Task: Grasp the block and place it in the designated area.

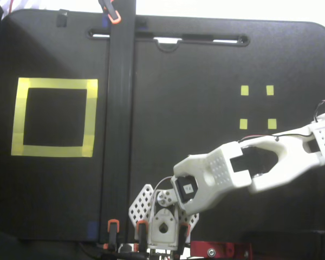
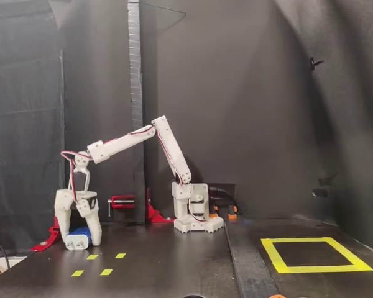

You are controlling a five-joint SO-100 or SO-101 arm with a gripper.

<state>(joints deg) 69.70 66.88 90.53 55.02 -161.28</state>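
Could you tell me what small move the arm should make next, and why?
Probably lift straight up. In the side fixed view the gripper is down at the table with its jaws drawn in around the block, which lies far from the designated area.

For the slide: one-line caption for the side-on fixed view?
Pincer closed around the block on the table, far from the yellow square.

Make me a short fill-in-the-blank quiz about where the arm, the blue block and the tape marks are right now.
1. In the side fixed view, the white claw is lowered around the small dark-blue rounded block, which rests on the black ____.
2. The large yellow tape square has ____ inside it.
3. The small yellow tape marks number ____.
4. In the top-down fixed view, the large square lies on the ____ side.

Missing words: table; nothing; four; left
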